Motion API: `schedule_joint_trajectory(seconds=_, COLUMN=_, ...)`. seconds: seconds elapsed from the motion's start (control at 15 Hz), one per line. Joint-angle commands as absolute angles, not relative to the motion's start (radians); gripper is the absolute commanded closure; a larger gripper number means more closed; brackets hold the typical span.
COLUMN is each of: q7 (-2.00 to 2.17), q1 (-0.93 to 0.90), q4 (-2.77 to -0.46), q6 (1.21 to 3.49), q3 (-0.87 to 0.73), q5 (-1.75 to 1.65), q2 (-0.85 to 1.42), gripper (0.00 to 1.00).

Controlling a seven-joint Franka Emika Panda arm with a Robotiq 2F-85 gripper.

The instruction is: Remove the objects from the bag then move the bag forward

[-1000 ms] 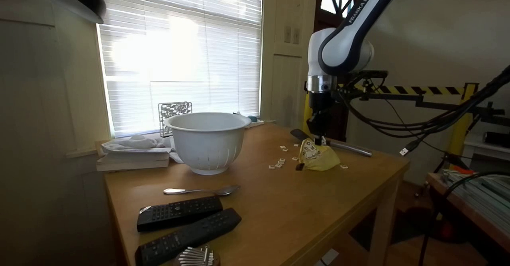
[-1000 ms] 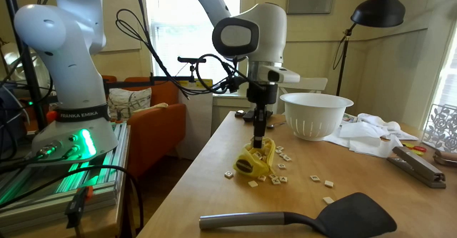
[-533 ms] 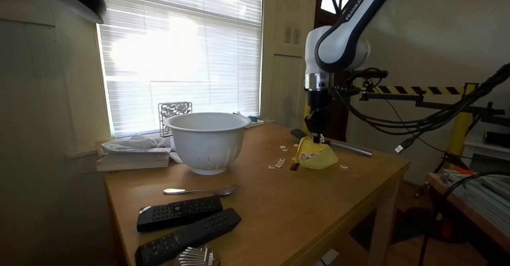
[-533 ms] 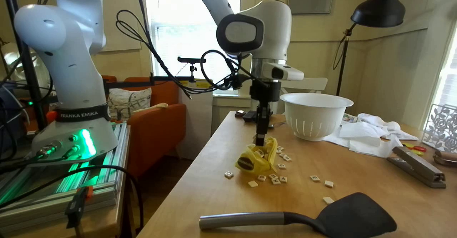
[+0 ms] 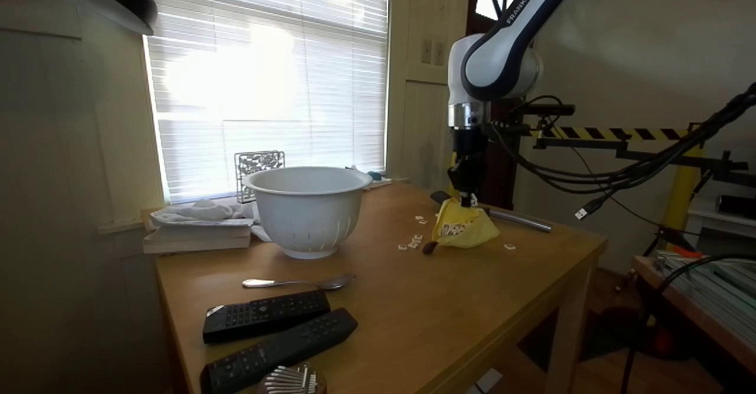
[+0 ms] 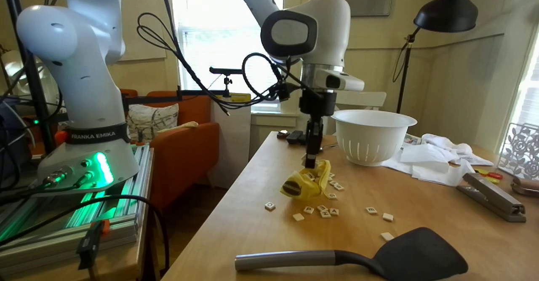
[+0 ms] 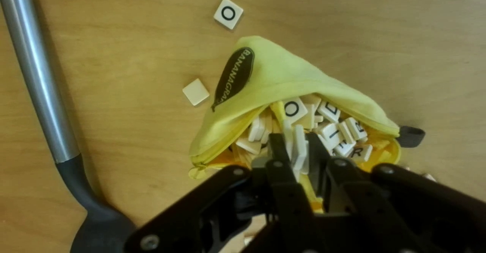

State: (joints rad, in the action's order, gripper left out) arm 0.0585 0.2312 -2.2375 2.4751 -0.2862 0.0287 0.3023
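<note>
The yellow cloth bag [image 7: 288,67] with a dark "Bananagrams" label lies unzipped, its mouth full of cream letter tiles [image 7: 334,133]. It also shows in both exterior views [image 5: 475,234] [image 6: 300,189]. My gripper [image 7: 296,146] points down in the bag's mouth. Its fingers are shut on a few upright tiles [image 7: 300,148] and a strip of the yellow cloth. In both exterior views the gripper [image 5: 466,201] [image 6: 310,163] is at the bag's top edge, which is drawn up toward it. I cannot tell whether the bag's underside touches the table.
Loose tiles [image 6: 324,212] lie around the bag, one marked O [image 7: 228,13]. A spatula [image 6: 421,255] lies nearby. A white colander [image 5: 307,217] stands past the bag, with a spoon [image 5: 295,283], remotes [image 5: 269,316], a stapler [image 6: 492,196] and white cloths [image 6: 438,159] farther off.
My gripper has risen a little and moved toward the colander side. The bag has been dragged along and tilted with it, uncovering loose tiles that stay on the table.
</note>
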Motion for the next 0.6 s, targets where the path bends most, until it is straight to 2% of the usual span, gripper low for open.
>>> schedule_joint_trajectory(seconds=0.0, q7=0.062, q1=0.253, q4=-2.183, q6=2.402, q3=-0.264, q5=0.071, q2=0.29, gripper=0.96)
schedule_joint_trajectory(seconds=0.53, q7=0.067, q1=0.263, q4=-2.096, q6=2.344, q3=-0.256, q5=0.116, q2=0.308, gripper=0.96)
